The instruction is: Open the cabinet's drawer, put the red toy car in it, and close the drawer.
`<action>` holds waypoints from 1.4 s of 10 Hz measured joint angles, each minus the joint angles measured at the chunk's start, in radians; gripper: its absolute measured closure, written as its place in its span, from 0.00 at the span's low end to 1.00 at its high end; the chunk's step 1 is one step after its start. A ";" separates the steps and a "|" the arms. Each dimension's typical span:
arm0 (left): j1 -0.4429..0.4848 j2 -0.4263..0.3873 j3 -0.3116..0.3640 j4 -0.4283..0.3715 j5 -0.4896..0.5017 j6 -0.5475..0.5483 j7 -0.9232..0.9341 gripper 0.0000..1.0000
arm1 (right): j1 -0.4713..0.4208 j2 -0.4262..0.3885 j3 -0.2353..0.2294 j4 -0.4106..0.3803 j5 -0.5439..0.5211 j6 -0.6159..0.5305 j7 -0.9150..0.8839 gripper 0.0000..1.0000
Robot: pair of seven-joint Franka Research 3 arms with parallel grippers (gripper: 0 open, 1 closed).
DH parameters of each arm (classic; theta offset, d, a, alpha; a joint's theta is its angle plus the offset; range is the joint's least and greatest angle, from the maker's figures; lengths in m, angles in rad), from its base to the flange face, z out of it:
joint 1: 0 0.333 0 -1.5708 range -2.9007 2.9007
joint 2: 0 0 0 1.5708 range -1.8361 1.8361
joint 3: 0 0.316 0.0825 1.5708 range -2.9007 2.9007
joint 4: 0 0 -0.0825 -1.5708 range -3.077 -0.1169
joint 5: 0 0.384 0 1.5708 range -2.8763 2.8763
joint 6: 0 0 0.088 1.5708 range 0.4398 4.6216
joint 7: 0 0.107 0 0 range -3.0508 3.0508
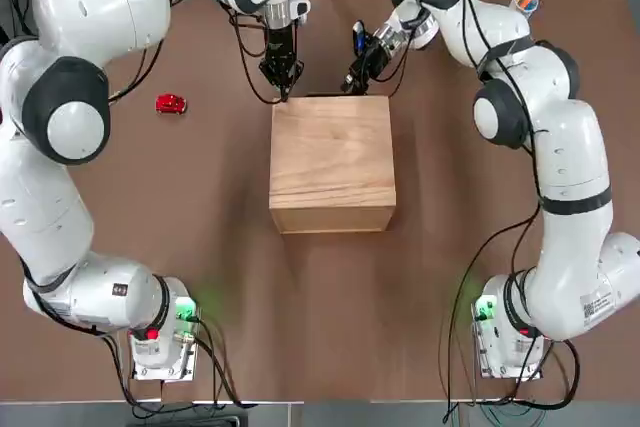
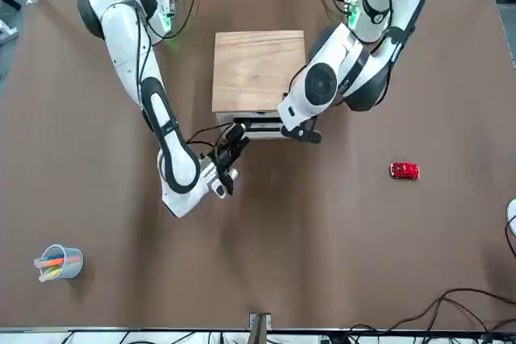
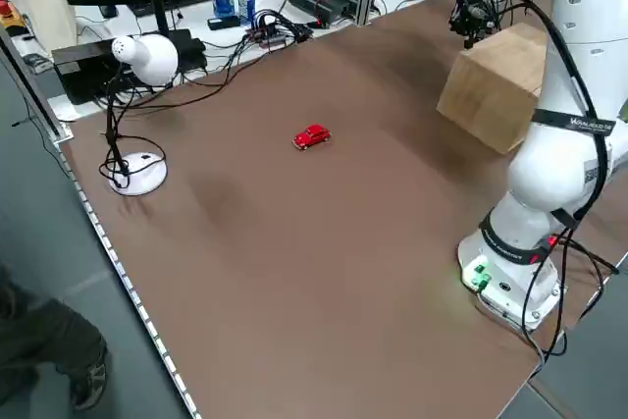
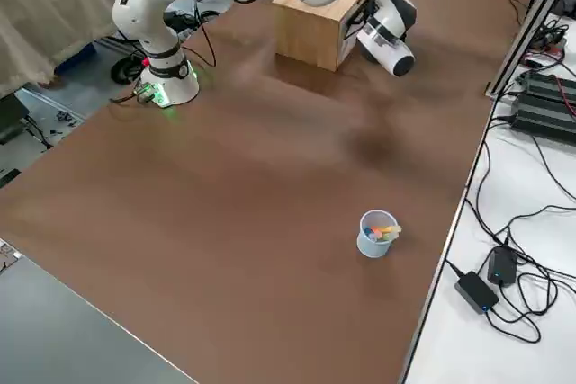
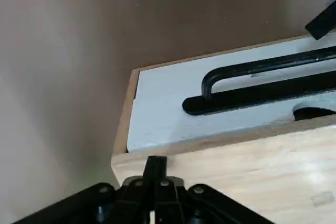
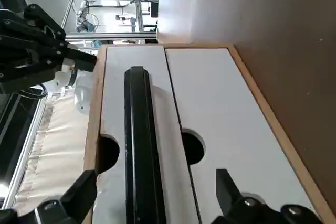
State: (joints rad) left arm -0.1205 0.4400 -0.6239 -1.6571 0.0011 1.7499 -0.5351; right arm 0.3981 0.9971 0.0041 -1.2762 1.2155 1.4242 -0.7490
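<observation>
Fingers spread, my right gripper [image 6: 157, 179] faces the drawer [image 6: 115, 114]; my left gripper [image 5: 156, 163], closed, hovers beside the cabinet [image 1: 333, 152], the red toy car [image 1: 171, 104] well apart

I saw the toy car [image 1: 171, 104] was red, the box [image 1: 332, 157] pale tan with wavy grain, its drawer front [image 6: 136, 156] white, the handle [image 6: 142, 145] black, the table [image 1: 330, 317] plain brown

In the left side view, a dark arm band [image 3: 573, 123] is perhaps carrying pale lettering, but nowhere is any text showing readably.
</observation>
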 joint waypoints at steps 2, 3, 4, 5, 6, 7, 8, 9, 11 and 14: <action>0.000 0.000 0.000 0.000 0.000 0.000 0.000 0.99 | 0.005 0.001 0.000 0.000 0.000 -0.019 0.003 0.00; 0.000 0.000 0.000 0.000 0.000 0.000 0.000 0.99 | 0.009 0.001 0.000 0.000 0.000 -0.023 0.004 0.00; 0.000 0.000 0.000 0.000 0.000 0.000 0.000 0.99 | 0.014 0.001 0.000 0.000 0.000 -0.024 0.004 0.00; 0.000 0.000 0.000 0.000 0.000 0.000 0.000 0.99 | 0.020 0.001 0.000 0.000 0.000 -0.024 0.004 0.00; 0.000 0.000 0.000 0.000 0.000 0.000 0.000 0.99 | 0.025 0.001 0.000 0.000 0.000 -0.024 0.004 0.00; 0.000 0.000 0.000 0.000 0.000 0.000 0.000 0.99 | 0.025 0.001 0.000 0.000 0.000 -0.024 0.004 0.00; 0.000 0.000 0.000 0.000 0.000 0.000 0.000 0.99 | 0.025 0.001 -0.001 -0.001 0.000 -0.024 0.005 0.00; 0.000 0.000 0.000 0.000 0.000 0.000 0.000 0.99 | 0.025 0.001 -0.001 -0.002 0.000 -0.024 0.011 0.00; 0.000 0.000 0.000 0.000 0.000 0.000 0.000 0.99 | 0.025 0.001 0.000 -0.004 0.001 -0.025 0.022 0.00; 0.000 0.000 0.000 0.000 0.000 0.000 0.000 0.99 | 0.026 0.001 0.000 -0.007 0.008 -0.026 0.034 0.12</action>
State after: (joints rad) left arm -0.1205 0.4400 -0.6239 -1.6571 0.0011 1.7496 -0.5351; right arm 0.4237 0.9985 0.0039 -1.2830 1.2234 1.3978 -0.7151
